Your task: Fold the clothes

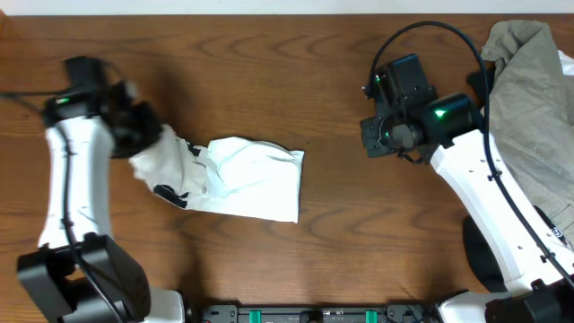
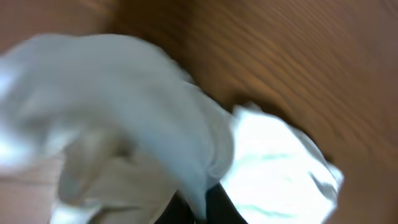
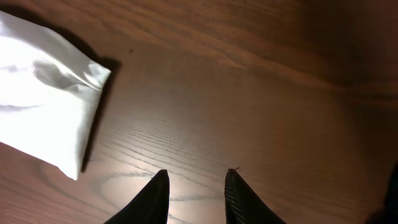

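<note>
The clothes, a white T-shirt [image 1: 256, 175] with a bit of black print on its left part, lie bunched on the wooden table left of centre. My left gripper [image 1: 142, 144] is shut on the shirt's left end, which rises off the table. The left wrist view is blurred: a fold of the white cloth [image 2: 124, 93] is pinched between the dark fingers of the left gripper [image 2: 204, 202]. My right gripper [image 1: 372, 136] hovers to the right of the shirt, apart from it. In its wrist view the right gripper [image 3: 196, 177] is open and holds nothing, and the shirt's corner [image 3: 46, 93] lies at the far left.
A grey-olive garment [image 1: 529, 99] is heaped at the table's right edge behind the right arm. Bare wooden table [image 1: 269, 54] stretches between the shirt and that heap.
</note>
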Controlling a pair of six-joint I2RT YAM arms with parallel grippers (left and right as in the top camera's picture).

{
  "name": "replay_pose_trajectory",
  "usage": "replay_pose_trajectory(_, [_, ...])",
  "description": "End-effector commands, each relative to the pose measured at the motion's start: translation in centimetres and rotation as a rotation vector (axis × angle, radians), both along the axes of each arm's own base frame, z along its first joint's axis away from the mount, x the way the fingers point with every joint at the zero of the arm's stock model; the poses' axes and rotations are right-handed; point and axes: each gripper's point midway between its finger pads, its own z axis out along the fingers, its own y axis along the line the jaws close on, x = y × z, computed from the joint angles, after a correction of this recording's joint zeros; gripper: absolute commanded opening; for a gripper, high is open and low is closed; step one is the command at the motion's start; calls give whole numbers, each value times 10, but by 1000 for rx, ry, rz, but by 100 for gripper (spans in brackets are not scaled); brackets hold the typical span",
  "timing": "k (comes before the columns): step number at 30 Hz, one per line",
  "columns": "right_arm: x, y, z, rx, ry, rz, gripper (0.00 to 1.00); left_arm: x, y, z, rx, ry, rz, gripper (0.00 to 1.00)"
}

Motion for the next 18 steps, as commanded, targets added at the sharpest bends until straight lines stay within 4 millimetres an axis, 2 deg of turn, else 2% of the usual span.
replay_pose_trajectory(1, [0, -7, 6, 5, -13, -27, 28, 1, -55, 18, -6, -52, -173, 6])
replay_pose_trajectory(5, [-1, -8, 6, 4, -11, -28, 28, -8, -119, 18, -5, -54, -347, 6])
replay_pose_trajectory(8, [-1, -8, 6, 3, -8, -28, 28, -16, -147, 16, 32, -51, -403, 6])
replay_pose_trajectory(11, [-2, -8, 5, 1, -4, -28, 28, -24, -173, 15, 73, -62, -482, 6])
replay_pose_trajectory(18, [-3, -8, 5, 0, -1, -28, 28, -42, -213, 16, 88, -76, -596, 6])
